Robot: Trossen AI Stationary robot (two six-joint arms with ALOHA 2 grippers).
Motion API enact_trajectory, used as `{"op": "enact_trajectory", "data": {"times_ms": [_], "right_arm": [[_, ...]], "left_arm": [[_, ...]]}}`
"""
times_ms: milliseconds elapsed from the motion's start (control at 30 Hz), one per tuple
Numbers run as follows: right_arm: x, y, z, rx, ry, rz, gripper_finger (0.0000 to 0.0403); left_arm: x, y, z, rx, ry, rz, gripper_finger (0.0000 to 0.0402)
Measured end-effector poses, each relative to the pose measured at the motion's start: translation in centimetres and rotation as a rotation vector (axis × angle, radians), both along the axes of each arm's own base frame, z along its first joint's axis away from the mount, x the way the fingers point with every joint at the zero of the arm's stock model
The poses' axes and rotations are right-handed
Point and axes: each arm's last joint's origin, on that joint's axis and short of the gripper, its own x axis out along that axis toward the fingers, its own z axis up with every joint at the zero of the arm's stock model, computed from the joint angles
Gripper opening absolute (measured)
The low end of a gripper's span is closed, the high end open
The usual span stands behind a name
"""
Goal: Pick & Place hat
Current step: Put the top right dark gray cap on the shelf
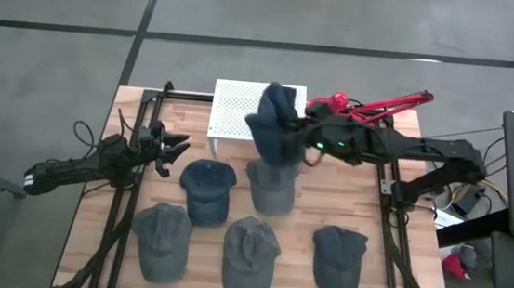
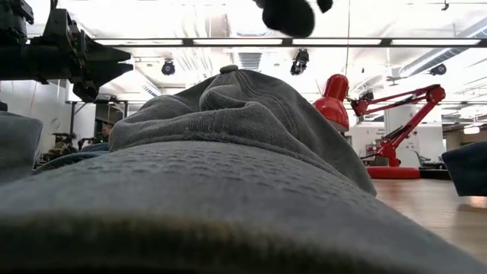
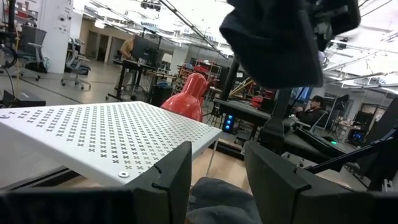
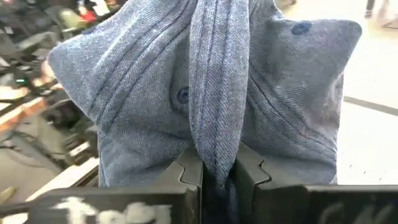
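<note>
Right gripper [image 4: 217,171] is pinched tight on a fold of the blue hat [image 4: 211,93]; the wrist view shows the cloth squeezed between both fingers, the rest bunched up beyond them. In the high view the same hat [image 1: 275,122] hangs off the right gripper [image 1: 301,132] in the air, over the right edge of the white perforated stand [image 1: 234,109] and above the grey hat [image 1: 272,187] lying just in front of the stand. Carry step, I'd say: hat lifted, not placed yet.

Left gripper [image 1: 174,149] waits at the table's left side, fingers spread, nothing between them; its wrist view looks across the stand [image 3: 106,140] toward the hanging hat [image 3: 277,40].

Four more hats on the wooden table [image 1: 394,287]: a blue one [image 1: 207,188] near the left gripper and three grey ones in the front row [image 1: 162,238], [image 1: 250,253], [image 1: 337,258]. Red lamp [image 1: 372,105] behind the right arm.

To do it well: the stand looks like the target, though that's a guess. Keep the pinch firm, since only a fold is gripped. Move further over the stand so the whole hat clears its edge, lower until the cloth rests on the surface, then let go. Releasing here risks the hat sliding off onto the grey one below. Watch the lamp arm when swinging.
</note>
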Motion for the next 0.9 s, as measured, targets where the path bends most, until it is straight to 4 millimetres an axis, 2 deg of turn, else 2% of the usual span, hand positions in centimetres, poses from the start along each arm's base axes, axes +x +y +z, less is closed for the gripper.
{"op": "enact_trajectory", "data": {"times_ms": [167, 300, 533, 900], "right_arm": [[2.6, -1.9, -0.1, -0.004, 0.087, -0.069, 0.0036], [3.6, -3.9, -0.6, -0.016, 0.228, -0.176, 0.0037], [4.2, -6.9, -2.3, 0.071, 0.405, -0.307, 0.0038], [4.9, -10.3, -5.8, 0.192, 0.455, -0.474, 0.0038]], "left_arm": [[0.0, 0.0, 0.0, -0.019, -0.006, -0.004, 0.0152], [0.0, 0.0, 0.0, -0.064, -0.023, -0.012, 0.0152], [0.0, 0.0, 0.0, -0.077, -0.026, -0.014, 0.0151], [0.0, 0.0, 0.0, -0.121, -0.041, -0.022, 0.0151]]}}
